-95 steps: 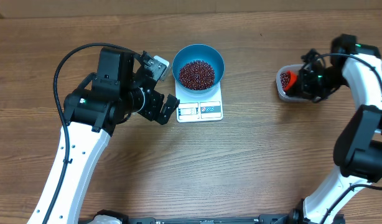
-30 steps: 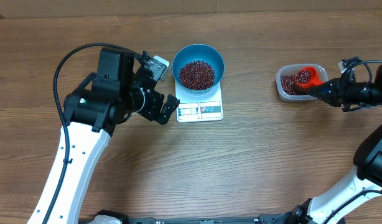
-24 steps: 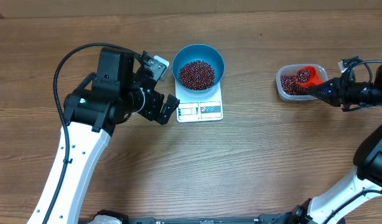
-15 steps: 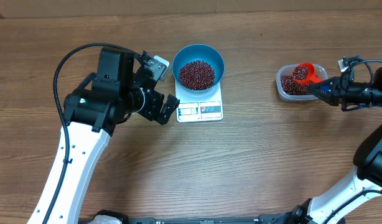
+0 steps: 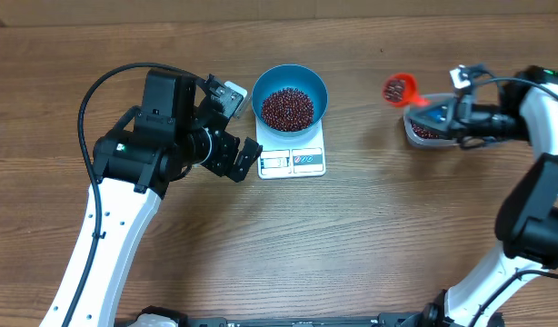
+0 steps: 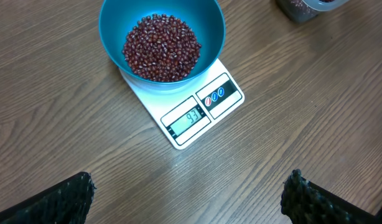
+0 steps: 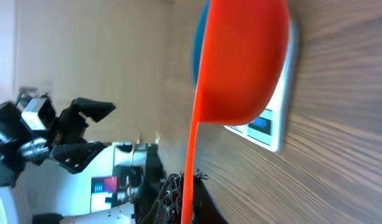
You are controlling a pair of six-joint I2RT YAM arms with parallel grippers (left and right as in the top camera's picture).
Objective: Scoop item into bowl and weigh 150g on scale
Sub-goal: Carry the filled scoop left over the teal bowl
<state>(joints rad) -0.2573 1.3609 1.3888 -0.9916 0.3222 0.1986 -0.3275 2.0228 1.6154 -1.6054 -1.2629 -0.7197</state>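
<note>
- Brown wood-grain counter (image 5: 352, 236): carries everything listed below.
- Left arm, white and black (image 5: 124, 182): reaches in from the near left. The left hand (image 6: 190, 202) sits just left of the scale, its fingers spread wide with nothing between them. In the left wrist view only the two dark fingertips show, at the near corners.
- Right arm, white and black (image 5: 543, 163): comes in from the right edge. The right hand (image 5: 458, 113) lies over the tub, pressed together on the scoop's red-orange handle.
- Round deep bright blue bowl (image 5: 261, 91): stands on the far part of the scale, left of counter centre, upright.
- Small flat white rectangular scale (image 5: 306, 162): lies under the bowl. Its display and teal-marked buttons are on the near edge, and the display appears to read 93.
- Clear rounded plastic tub (image 5: 431, 132): sits at the far right, well apart from the scale, partly covered by the right hand, with beans visible inside.
- Bright red-orange scoop (image 5: 397, 89): the head sits just left of the tub, between tub and bowl. It carries beans.
- Small dark red-brown beans (image 5: 287, 108): a loose heap fills the bottom of the bowl, and smaller lots lie in the scoop and the tub.
</note>
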